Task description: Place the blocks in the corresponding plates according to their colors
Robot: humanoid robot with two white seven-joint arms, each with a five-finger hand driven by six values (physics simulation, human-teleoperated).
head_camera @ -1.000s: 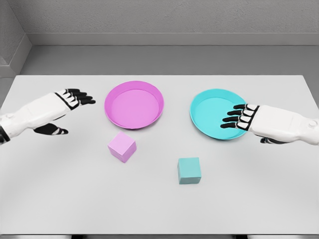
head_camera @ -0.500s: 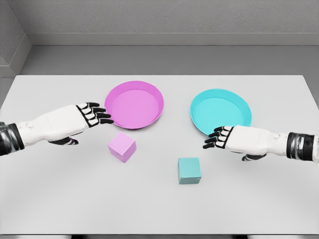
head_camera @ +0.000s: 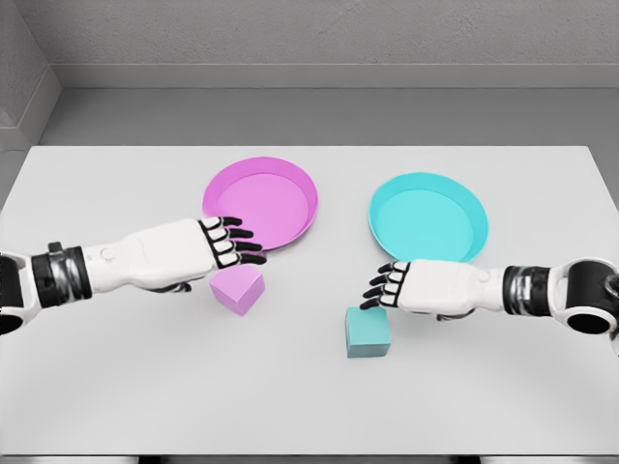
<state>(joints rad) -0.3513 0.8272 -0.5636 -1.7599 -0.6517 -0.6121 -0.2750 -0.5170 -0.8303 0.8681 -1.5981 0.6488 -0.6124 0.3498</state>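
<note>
Matt pink block, teal block and smooth plates on a matt white table.

The left robot hand covers the upper back part of the pink block and a bit of the pink plate's near rim. Both arms run off the side edges. The counter's front edge is in view at the bottom.

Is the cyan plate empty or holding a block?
Empty: the cyan plate shows only its bare inside; the cyan block sits on the table in front of it.
</note>
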